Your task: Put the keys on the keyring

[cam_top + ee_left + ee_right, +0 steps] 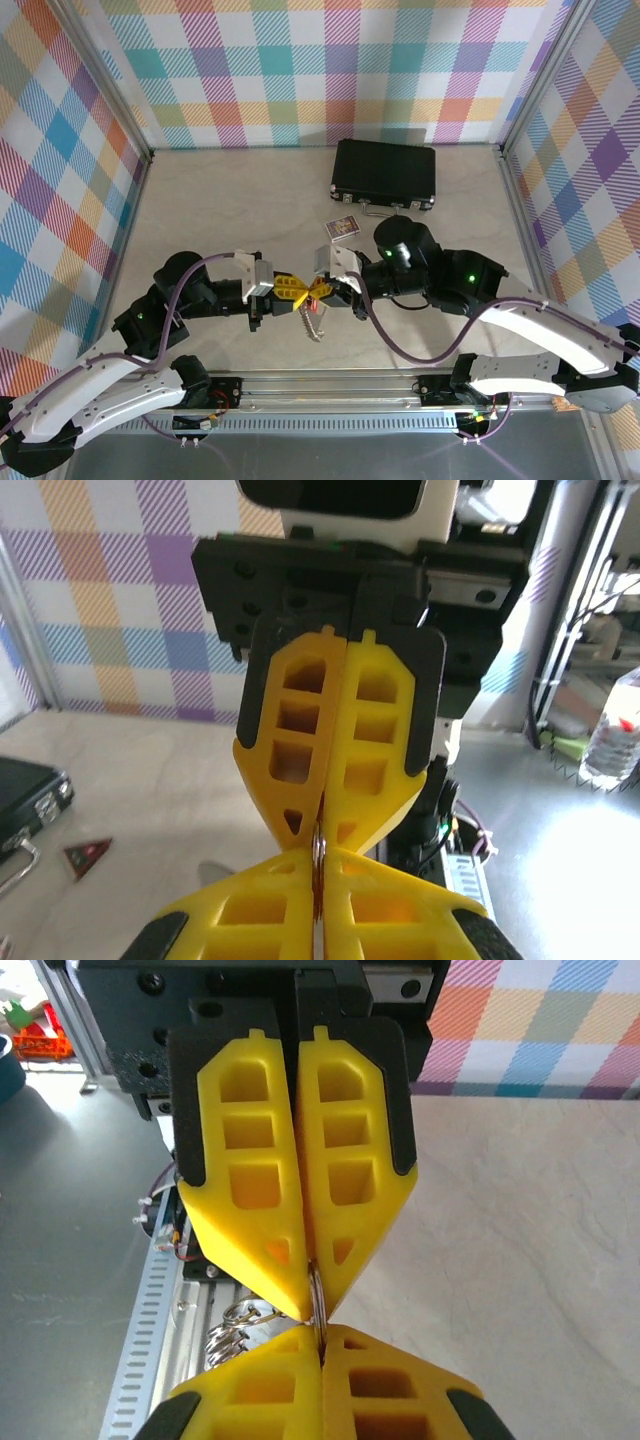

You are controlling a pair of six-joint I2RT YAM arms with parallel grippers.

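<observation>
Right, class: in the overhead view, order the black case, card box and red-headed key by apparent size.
1. black case, largest
2. card box
3. red-headed key, clearly smallest, even if it hangs slightly nearer the camera

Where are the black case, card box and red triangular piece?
black case (385, 175): top external view, lid centre.
card box (340, 228): top external view, printed face.
red triangular piece (88, 854): left wrist view, middle.

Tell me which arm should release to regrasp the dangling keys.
Probably right: left gripper and right gripper both pinch the keyring, but the keys dangle slightly nearer right's fingertips.
</observation>
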